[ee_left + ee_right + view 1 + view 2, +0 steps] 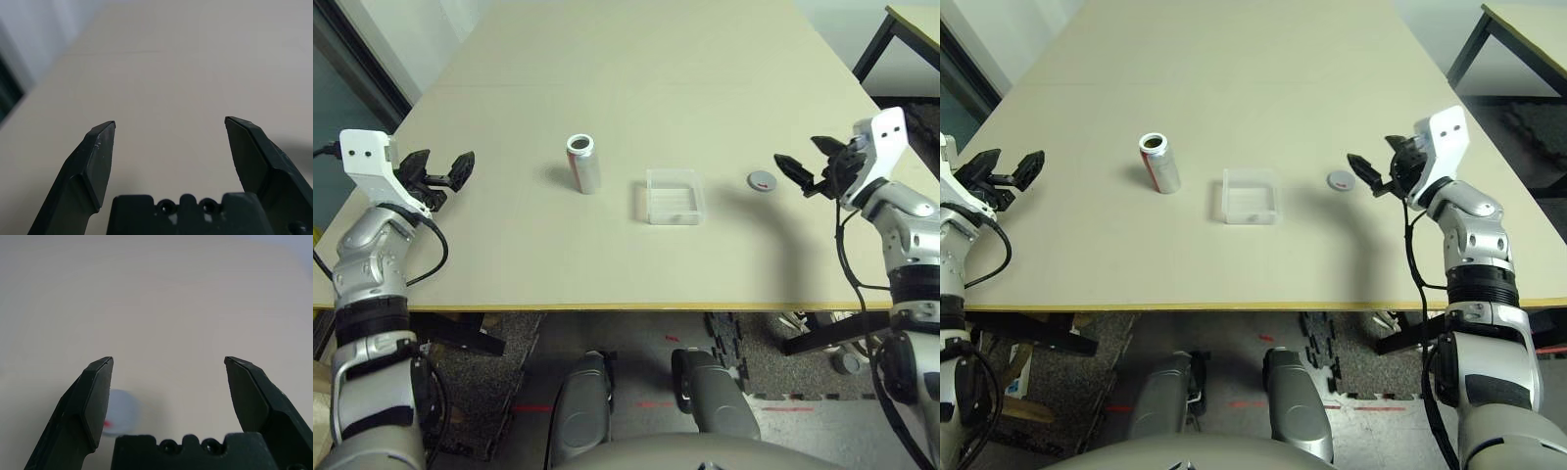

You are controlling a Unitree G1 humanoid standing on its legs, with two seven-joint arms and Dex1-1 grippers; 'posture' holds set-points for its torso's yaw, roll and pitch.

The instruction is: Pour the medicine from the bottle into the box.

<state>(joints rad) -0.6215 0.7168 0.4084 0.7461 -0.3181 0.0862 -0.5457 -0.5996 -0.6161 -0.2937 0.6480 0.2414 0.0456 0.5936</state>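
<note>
Bottle stood upright and uncapped on the worktop, mouth up, dark inside the white rim, red mark on its label. Clear box sat just to its right, a bit nearer the robot, lidless. Round grey cap lay flat farther right, apart from the box, red mark on top. Right gripper was just beside the cap, jaws wide, nothing in them. Left gripper was well left of the bottle, jaws wide too, also holding nothing. Another table stood at far right.
</note>
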